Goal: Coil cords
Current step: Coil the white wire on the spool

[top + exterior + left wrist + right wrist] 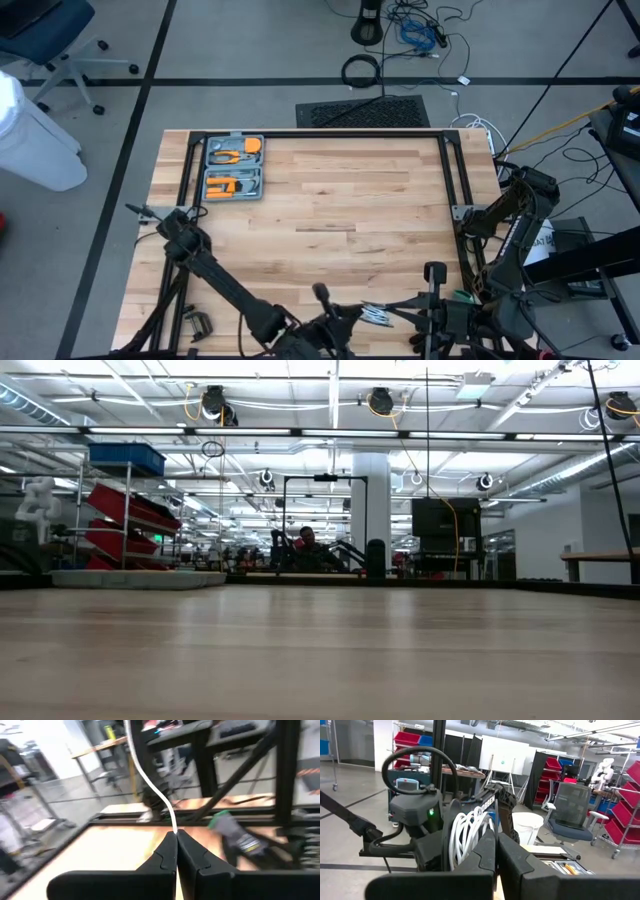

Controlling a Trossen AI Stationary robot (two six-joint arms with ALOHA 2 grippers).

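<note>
Bare wooden table [320, 660], bright workshop beyond.

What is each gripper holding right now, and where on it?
Left gripper pinches the white cord along a single strand. Right gripper is shut against the cord's coiled loops.

A pale, butcher-block wooden table top [340, 200] of glued strips, smooth with a soft satin sheen. On it, a grey hard-plastic tool case [233, 167] holding tools with bright orange, matt handles. A black metal frame rail [320, 134] with a dull painted finish edges the table. A thin white cord [152, 785] looks like smooth, slightly glossy plastic. The left gripper [176, 836] and right gripper [496, 837] have fingers of matt black moulded plastic. A grey knitted cloth glove with a green cuff [235, 832] looks soft and rough.
</note>
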